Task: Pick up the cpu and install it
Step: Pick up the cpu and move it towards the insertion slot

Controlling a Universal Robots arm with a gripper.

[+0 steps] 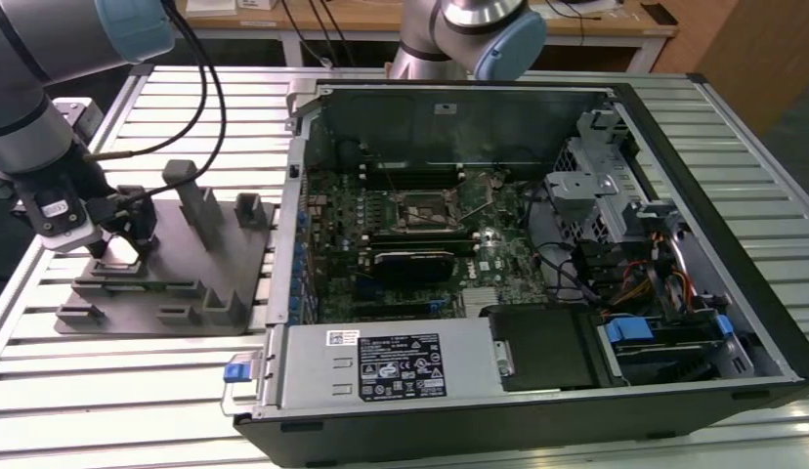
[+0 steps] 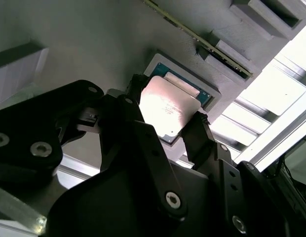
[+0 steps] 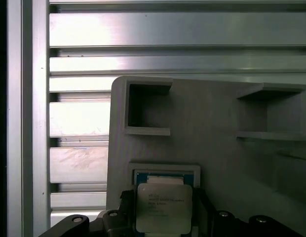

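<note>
Near the tabletop [image 1: 131, 410] edge at the exterior view's left sits a grey holder [image 1: 183, 293], and the claw [image 1: 118, 249] is down on it. The cpu [image 2: 167, 106] is between the claw's two black fingers [image 2: 201, 136]. They are at two sides of the cpu that face each other, but the claw is still open around the cpu. A grip there would leave the shiny top free and touch just the thin rim, which I think would keep the chip flat and safe. In both wrist views the cpu is right over its square pocket [image 3: 164, 169] in the holder. A bit of blue-green shows past the chip there. The pocket likely keeps the chip in one known spot so the claw can find it. The holder also has tall posts [image 1: 183, 195], maybe for other parts. The open case [image 1: 756, 322] lies on its side from the middle of the tabletop toward the edge at the exterior view's right, well apart from the claw. Lying that way, its board [image 1: 365, 283] faces up. The socket [image 1: 424, 208] in the middle of the board looks open and bare. So the picking up is under way, and the putting in is not yet done.
</note>
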